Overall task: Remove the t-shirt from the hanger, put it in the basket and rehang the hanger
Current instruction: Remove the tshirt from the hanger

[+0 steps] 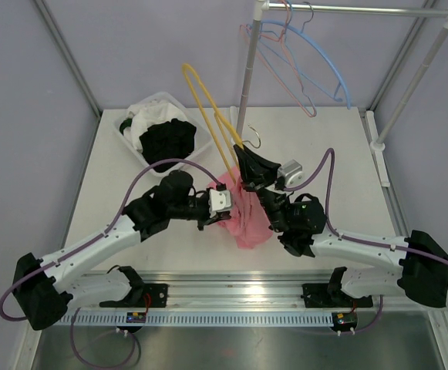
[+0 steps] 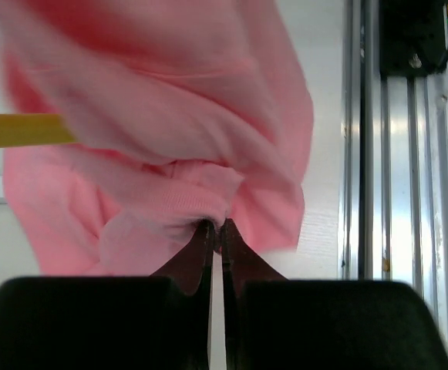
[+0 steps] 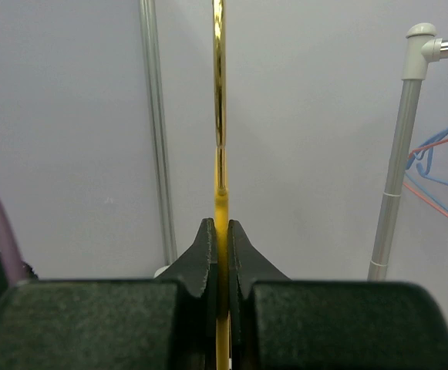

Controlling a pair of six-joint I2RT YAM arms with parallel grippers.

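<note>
A pink t-shirt [image 1: 243, 212] hangs bunched near the table's front middle, draped on the lower end of a yellow hanger [image 1: 208, 116] that rises up and to the left. My right gripper [image 1: 247, 156] is shut on the hanger near its metal hook; in the right wrist view the yellow hanger [image 3: 220, 154] runs straight up from my right gripper [image 3: 220, 225]. My left gripper [image 1: 225, 202] is shut on a fold of the shirt's left side. In the left wrist view the t-shirt [image 2: 170, 139] covers the upper left and middle, pinched in my left gripper [image 2: 216, 225], with the hanger [image 2: 19, 129] at the left.
A white bin [image 1: 123, 129] with white and black clothes stands at the back left. A metal garment rack [image 1: 247, 77] stands at the back right with blue and red hangers [image 1: 316, 69] on its rail. The aluminium rail [image 1: 231, 281] runs along the table's front edge.
</note>
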